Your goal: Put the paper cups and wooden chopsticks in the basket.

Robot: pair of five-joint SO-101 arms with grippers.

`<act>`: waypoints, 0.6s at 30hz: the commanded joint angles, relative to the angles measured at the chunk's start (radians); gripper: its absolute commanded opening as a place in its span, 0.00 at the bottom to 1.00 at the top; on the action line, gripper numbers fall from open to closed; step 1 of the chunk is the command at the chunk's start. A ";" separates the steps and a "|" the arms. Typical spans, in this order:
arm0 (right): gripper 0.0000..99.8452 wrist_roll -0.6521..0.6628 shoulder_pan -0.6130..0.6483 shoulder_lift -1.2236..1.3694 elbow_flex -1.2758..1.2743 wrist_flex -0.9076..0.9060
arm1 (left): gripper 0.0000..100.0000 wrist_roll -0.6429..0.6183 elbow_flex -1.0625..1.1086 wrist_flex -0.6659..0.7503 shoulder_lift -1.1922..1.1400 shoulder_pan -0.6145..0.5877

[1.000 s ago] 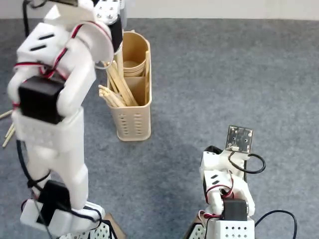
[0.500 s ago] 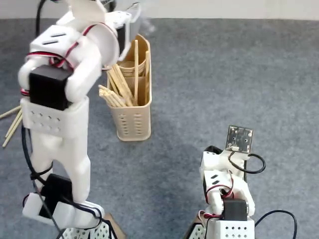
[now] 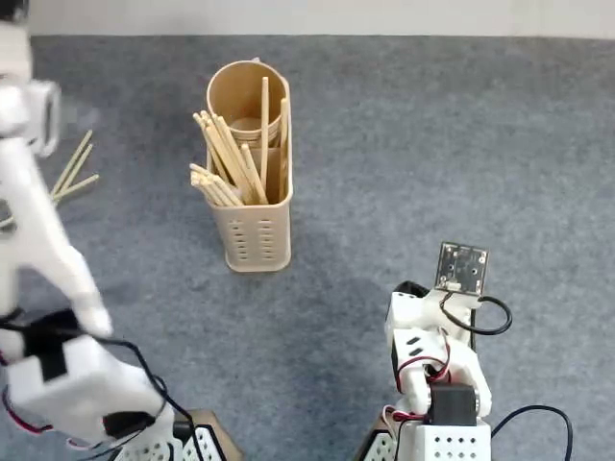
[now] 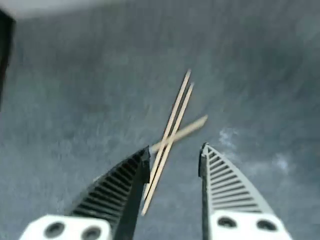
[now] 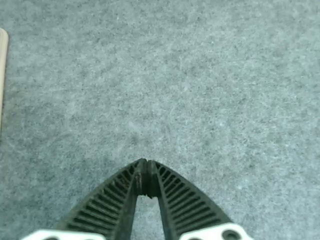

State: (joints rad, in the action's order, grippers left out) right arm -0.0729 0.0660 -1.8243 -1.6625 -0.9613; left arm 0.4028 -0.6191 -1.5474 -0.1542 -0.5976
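Hovering with jaws spread and empty, the left gripper [image 4: 175, 149] hangs over the loose chopsticks [image 4: 173, 125], three I think, it's blurry. They lie crossed on the carpet [image 3: 432, 144], well apart from the basket [image 3: 252, 240], which already holds paper cups [image 3: 235, 96] and a sheaf of sticks [image 3: 226, 163]. Next up: drop down and pinch one stick. Meanwhile the right gripper [image 5: 146, 176] sits pressed together, parked.

one basket [image 3: 252, 235], three loose chopsticks [image 4: 172, 131], plus nested paper cups [image 3: 252, 122] and bundled chopsticks [image 3: 229, 158] too crowded to count.
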 commanded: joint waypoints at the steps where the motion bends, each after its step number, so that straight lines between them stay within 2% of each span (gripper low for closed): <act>1: 0.00 0.009 -0.010 -0.001 -0.160 0.002 | 0.19 0.132 0.016 0.037 -0.117 -0.125; 8: 0.00 0.009 -0.010 -0.001 -0.160 0.002 | 0.19 0.370 0.016 0.086 -0.337 -0.194; 12: 0.00 0.009 -0.010 -0.001 -0.160 0.002 | 0.19 0.414 0.016 0.186 -0.415 -0.211; 18: 0.00 0.009 -0.010 -0.001 -0.160 0.002 | 0.19 0.439 0.018 0.198 -0.503 -0.211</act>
State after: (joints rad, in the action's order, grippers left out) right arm -0.0729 0.0660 -1.8243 -1.6625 -0.9613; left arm 0.8324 -0.5976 -1.3663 -0.6498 -0.8017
